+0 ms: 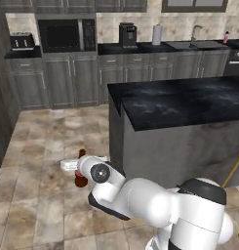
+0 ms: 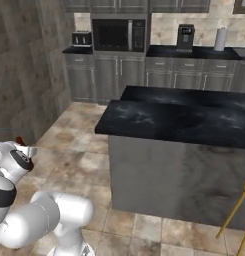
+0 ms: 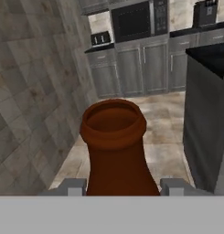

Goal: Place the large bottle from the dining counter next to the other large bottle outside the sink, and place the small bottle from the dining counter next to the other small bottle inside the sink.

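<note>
Tiled beige floor point(image 1: 43, 146), grey cabinets point(image 1: 67, 80), built-in microwave point(image 1: 66, 35), toaster point(image 1: 22, 41).

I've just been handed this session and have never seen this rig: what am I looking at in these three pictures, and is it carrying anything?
It is a white robot arm on a driving base in a rendered kitchen. Two pictures come from cameras on the base, behind the arm to its left and right; both look at the dining counter with its black top. The third comes from a camera on the hand, looking along the fingers. There, the brown neck of the large bottle stands between the fingers, so they appear to be holding it. In the left base picture the bottle's dark brown body shows beside the arm, above the floor. Far off on the back counter are the sink and the pink bottle.
</note>
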